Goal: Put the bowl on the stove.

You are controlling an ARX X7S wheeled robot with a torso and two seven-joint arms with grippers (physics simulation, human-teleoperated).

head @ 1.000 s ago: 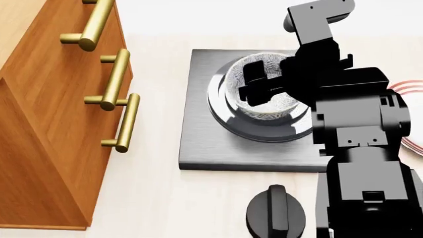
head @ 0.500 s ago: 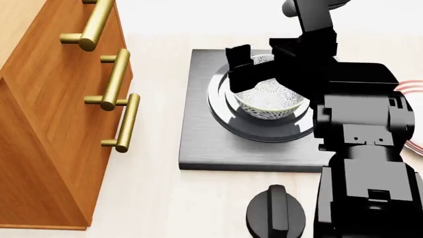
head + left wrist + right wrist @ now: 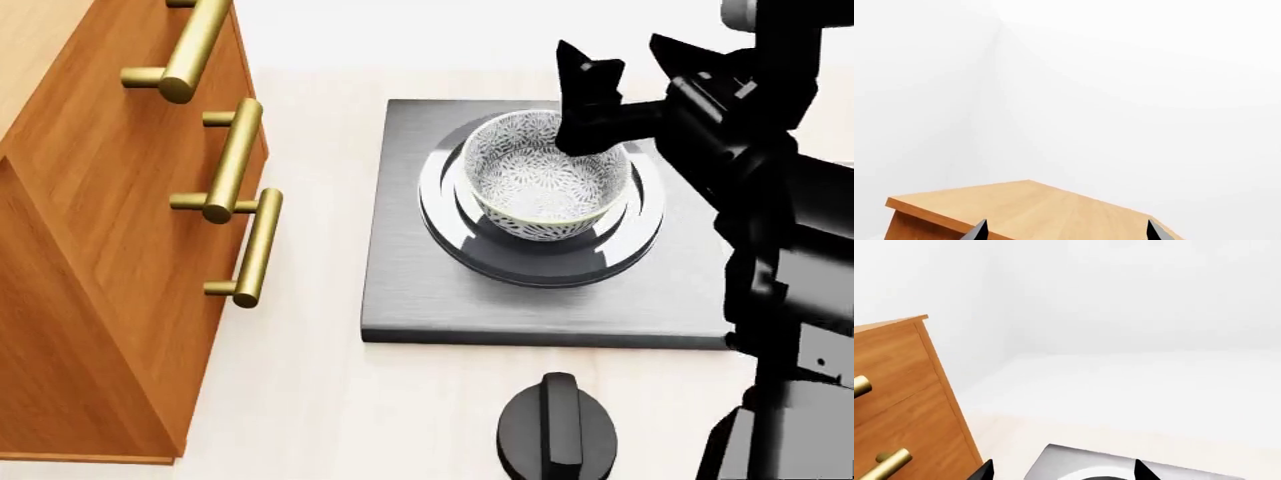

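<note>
Bowl (image 3: 546, 176) sits on stove (image 3: 416, 280), below spread jaws.

The right gripper (image 3: 587, 95) and its arm cover the far right rim of the bowl (image 3: 545, 180) and the stove's (image 3: 441, 290) right side, while the black knob (image 3: 558, 430), the wooden cabinet (image 3: 94, 250) and the left gripper's fingertips (image 3: 977, 231) are cut off by picture edges.
</note>
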